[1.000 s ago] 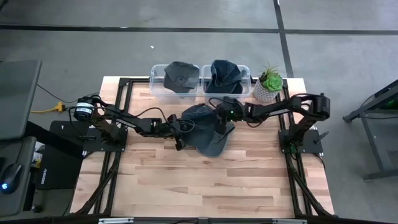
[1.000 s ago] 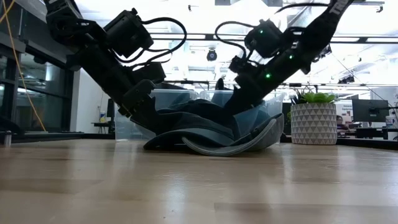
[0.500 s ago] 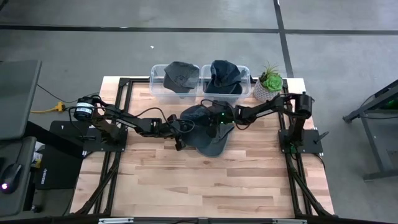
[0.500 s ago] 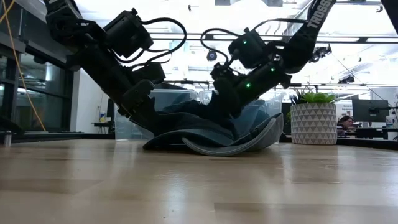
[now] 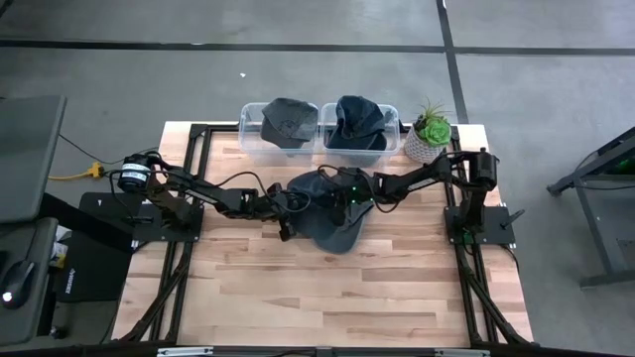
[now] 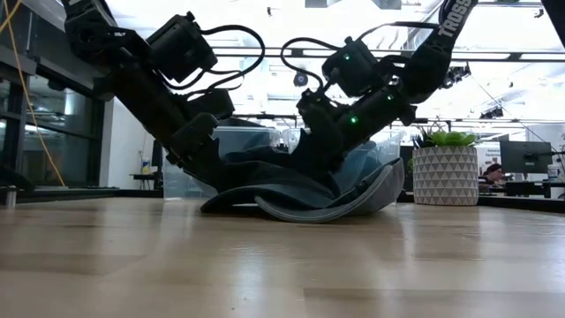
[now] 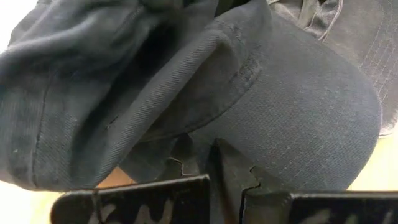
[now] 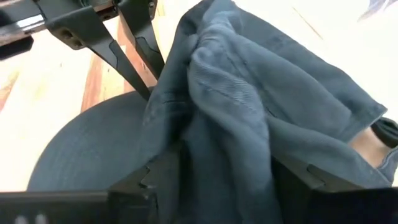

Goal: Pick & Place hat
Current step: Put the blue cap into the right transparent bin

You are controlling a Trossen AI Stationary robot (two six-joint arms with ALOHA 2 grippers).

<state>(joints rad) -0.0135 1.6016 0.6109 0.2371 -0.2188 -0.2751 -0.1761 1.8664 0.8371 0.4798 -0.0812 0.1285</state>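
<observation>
A dark blue-grey cap [image 5: 332,213] lies mid-table, its crown crumpled and its brim [image 6: 353,201] resting on the wood with the right end curled up. My left gripper [image 5: 290,205] reaches in from the table's left, low and slanting, shut on the cap's left edge. My right gripper [image 5: 345,195] comes from the right and sits open over the crown, its fingers either side of the bunched cloth [image 8: 230,106]. In the right wrist view the left gripper's fingers [image 8: 134,59] converge on the cap's rim. My left gripper pinches the cap's lower edge [image 7: 205,140] where crown meets brim, between its two fingertips [image 7: 233,168]. It slants down from the table's left. The cap stays on the table. My right gripper's open fingers [image 8: 155,177] straddle the bunched crown from above and the right; cloth fills the gap and lies against both.
Two clear bins stand at the far edge, each with a dark cap inside: one [image 5: 280,127] left, one [image 5: 359,124] right. A potted plant [image 5: 428,134] in a white pot sits right of them. Bare wood spreads toward the near edge.
My right gripper has moved toward the table's left and down, from the cap's right side onto its crown, its arm folding in. The cap has been nudged slightly left, its crown bunched more. The left gripper has kept its hold.
</observation>
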